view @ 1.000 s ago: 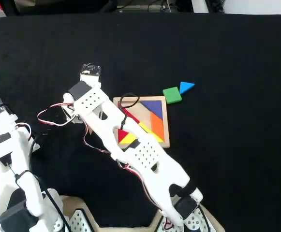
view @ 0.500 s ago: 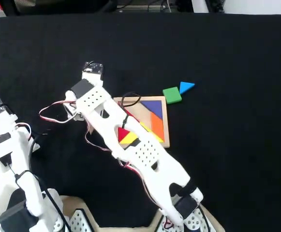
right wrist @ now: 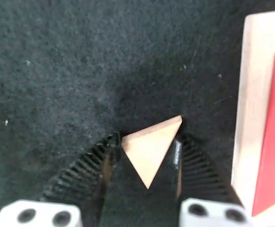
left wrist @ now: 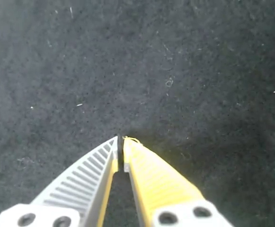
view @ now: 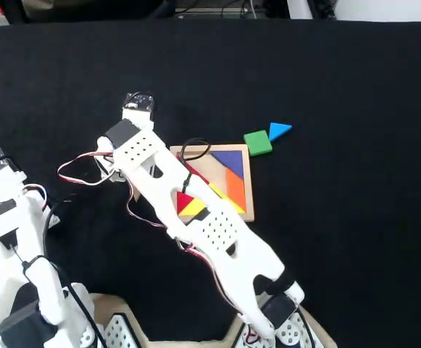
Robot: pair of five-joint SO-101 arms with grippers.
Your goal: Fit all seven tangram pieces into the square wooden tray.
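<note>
Four coloured pieces show in the square wooden tray (view: 250,206) at mid-frame in the high view: purple-blue (view: 229,160), orange (view: 235,185), yellow (view: 222,194) and red (view: 182,201). A green square (view: 258,142) and a blue triangle (view: 280,130) lie just off its upper right corner. The right gripper (right wrist: 146,142) is open around a pale wooden triangle (right wrist: 151,142) over the black cloth (view: 355,87), just beside the tray. The right arm (view: 217,232) crosses the tray's left part. At lower left, the left gripper (left wrist: 121,142) is closed on nothing.
</note>
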